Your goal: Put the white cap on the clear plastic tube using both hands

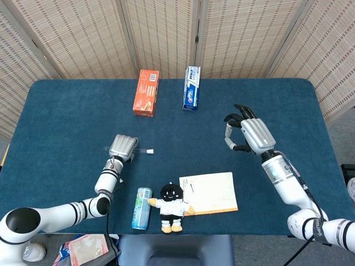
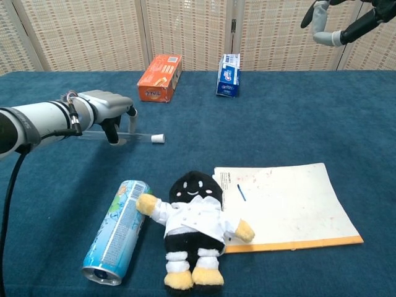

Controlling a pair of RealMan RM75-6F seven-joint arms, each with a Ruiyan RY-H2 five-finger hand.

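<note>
Desk [image 1: 66, 111] draped in dark blue cloth, folding rattan screen [image 1: 166, 33] behind. Left hand [image 1: 121, 148] low over the cloth at left centre, fingers closed around the clear plastic tube [image 2: 133, 137], held roughly horizontal; white cap [image 1: 150, 150] already seated on the tube's right-hand end, pointing toward the desk's middle. Whether the tube touches the cloth: cannot be told. Same left hand in the chest view [image 2: 110, 110], tube passing under the curled fingers, cap [image 2: 158, 138] just beyond them. Right hand [image 1: 248, 134] raised well apart at right, holding nothing, fingers spread and slightly curved; in the chest view its fingers visible at the upper right edge [image 2: 322, 21]. Orange box [image 1: 146, 92] and blue-and-white box [image 1: 192, 88] side by side near the far edge, both lying flat. Black-faced plush doll in white clothing [image 1: 171, 206] on its back at the near edge, between a light blue can [image 1: 141, 208] lying on its side at its left and a cream sheet of paper over an orange backing [image 1: 211, 193] at its right; doll's arm overlapping the paper's corner. Short blue mark [image 2: 241, 192] on the sheet near its upper left part.
</note>
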